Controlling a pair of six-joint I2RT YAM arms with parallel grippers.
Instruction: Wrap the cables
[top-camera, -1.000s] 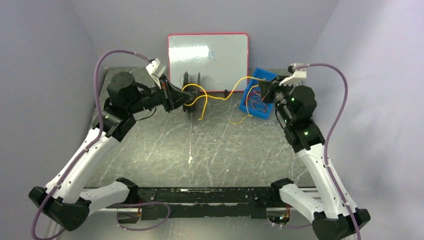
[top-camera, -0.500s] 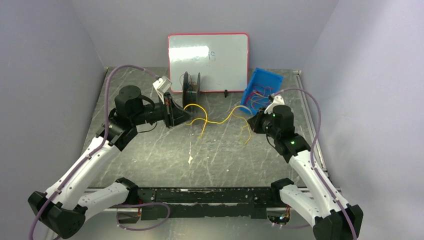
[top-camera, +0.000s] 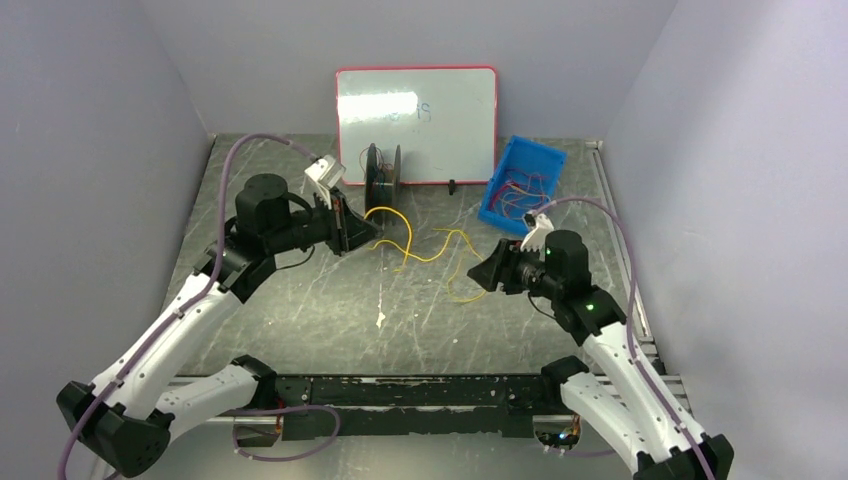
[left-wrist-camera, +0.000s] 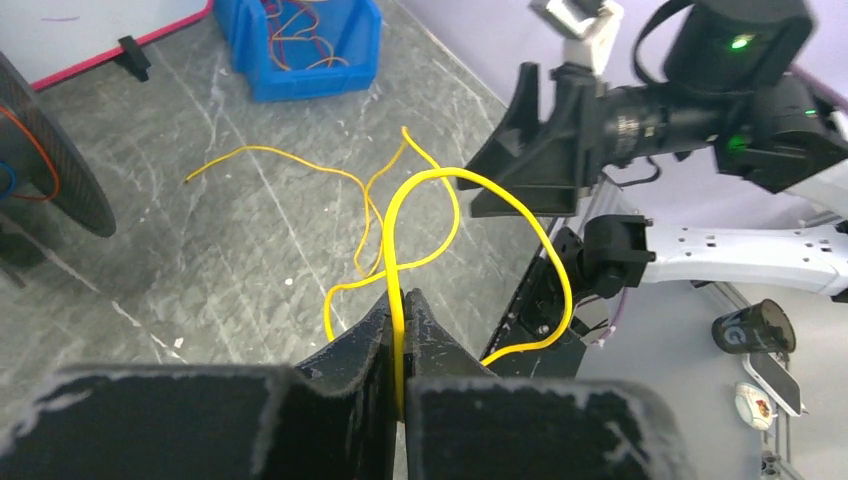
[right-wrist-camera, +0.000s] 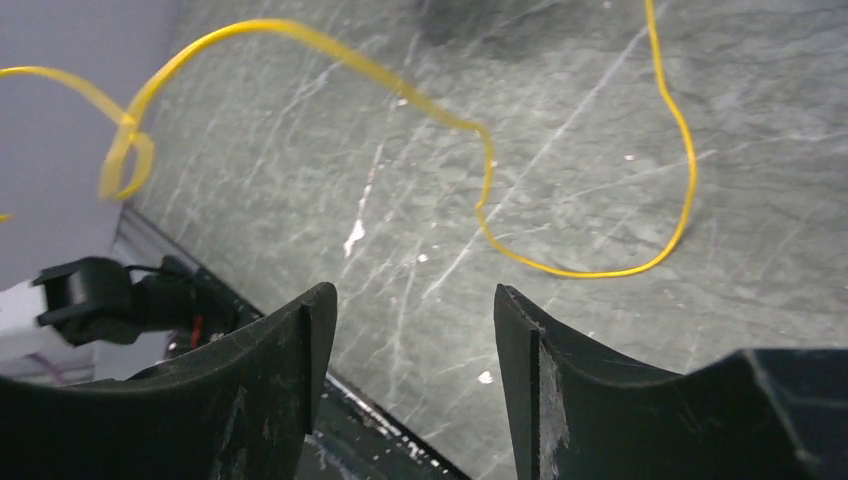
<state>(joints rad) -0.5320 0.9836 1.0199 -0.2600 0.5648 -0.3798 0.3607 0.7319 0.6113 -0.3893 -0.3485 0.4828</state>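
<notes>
Over the tabletop (top-camera: 330, 300), left fingers (top-camera: 366, 233) pinch the cable (left-wrist-camera: 440, 172); right fingers (top-camera: 487, 273), open beside its slack, should grip it.

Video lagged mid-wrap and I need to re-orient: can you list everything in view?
yellow cable: one as far as I can tell, yellow, looped across mid-table, one stretch pinched by the left arm.
loose wires: several, red-orange and yellow, inside the bin.
blue bin: one, blue, far right of the table.
spool: one, black, standing before the whiteboard.
whiteboard: one, white with red frame, far edge.
table: one, dark grey, scratched.
left gripper: black, shut on the yellow cable.
right gripper: black, open, empty, near the cable's loop.
</notes>
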